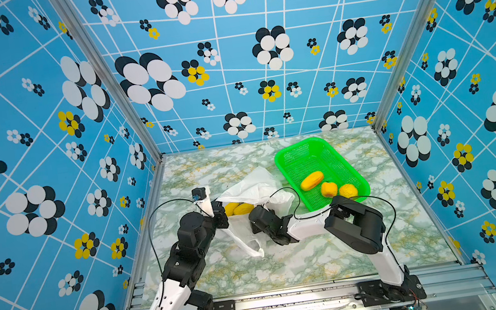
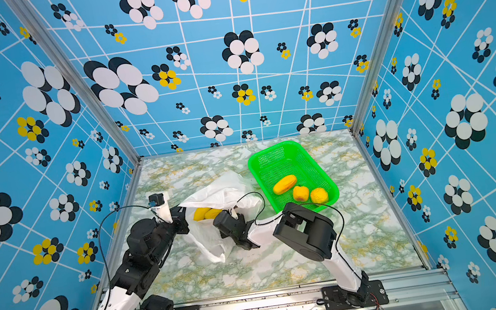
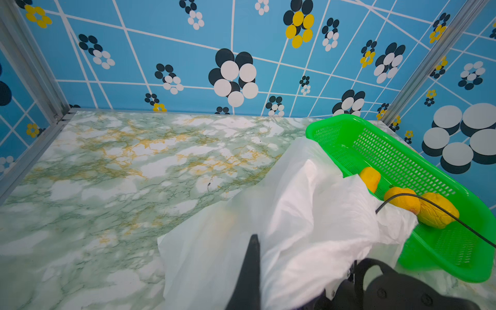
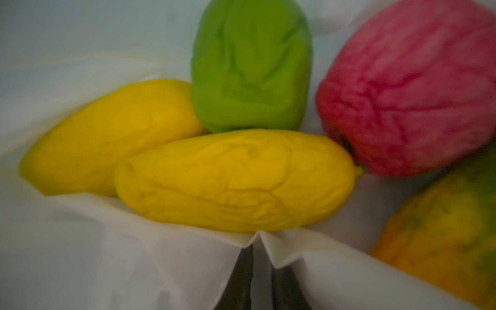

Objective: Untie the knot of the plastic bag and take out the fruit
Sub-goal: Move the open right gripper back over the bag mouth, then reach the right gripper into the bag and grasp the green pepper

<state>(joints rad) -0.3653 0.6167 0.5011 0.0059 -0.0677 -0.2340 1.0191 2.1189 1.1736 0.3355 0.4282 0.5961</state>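
The white plastic bag (image 1: 251, 188) (image 2: 219, 192) lies on the table left of the basket, its mouth held open toward the arms. My left gripper (image 1: 220, 214) (image 3: 255, 241) is shut on the bag's left edge; film drapes over its one visible finger. My right gripper (image 1: 254, 212) (image 4: 261, 268) is part open at a fold of the bag's (image 4: 107, 255) lower rim. Fruit lies inside: two yellow ovals (image 4: 236, 182), a green one (image 4: 252, 67), a pinkish-red one (image 4: 408, 94) and a green-orange one (image 4: 442, 241). The knot is out of view.
A green mesh basket (image 1: 276, 158) (image 2: 251, 162) (image 3: 335, 118) stands at the back right, against the bag, holding three yellow-orange fruits (image 1: 329, 189) (image 3: 402, 198). The right arm's elbow (image 1: 358, 226) hangs over the basket's near corner. A loose bag handle (image 1: 249, 244) trails forward.
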